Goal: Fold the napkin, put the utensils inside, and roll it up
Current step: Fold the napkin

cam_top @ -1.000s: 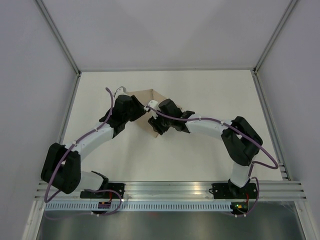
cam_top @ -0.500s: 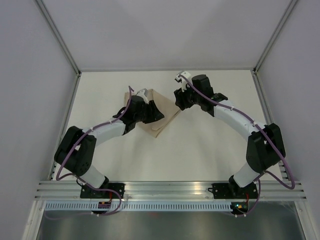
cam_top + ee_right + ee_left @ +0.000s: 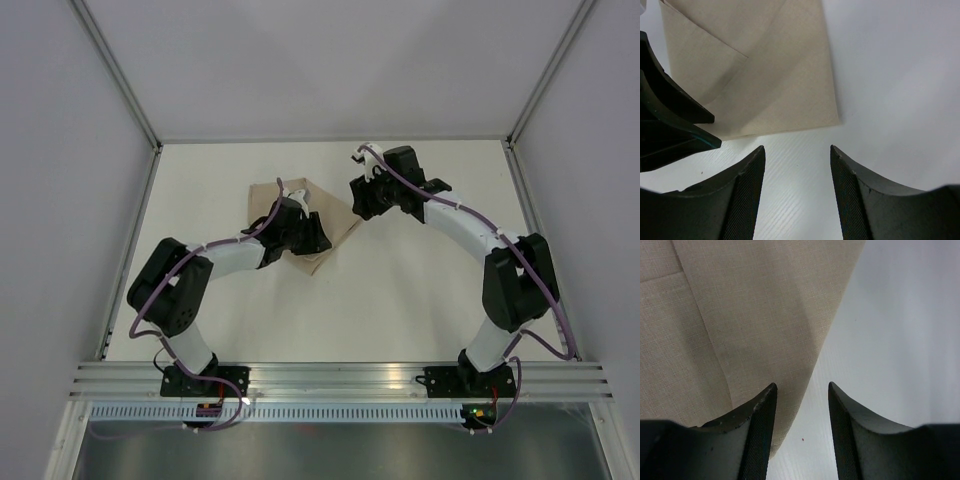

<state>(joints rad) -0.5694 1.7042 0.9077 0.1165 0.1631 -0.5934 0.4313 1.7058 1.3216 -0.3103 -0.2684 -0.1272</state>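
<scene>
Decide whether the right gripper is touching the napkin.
Apart. The right wrist view shows bare table between the open right gripper and the napkin's near edge.

The white counter [image 3: 400,300] has a fine ribbed texture and an aluminium rail [image 3: 340,378] along its near edge. A tan-beige napkin [image 3: 785,70] lies flat on it, left of centre toward the far side, folded in overlapping layers with one corner pointing right. A tiny dark speck [image 3: 802,439] sits just beside the cloth's edge.
</scene>
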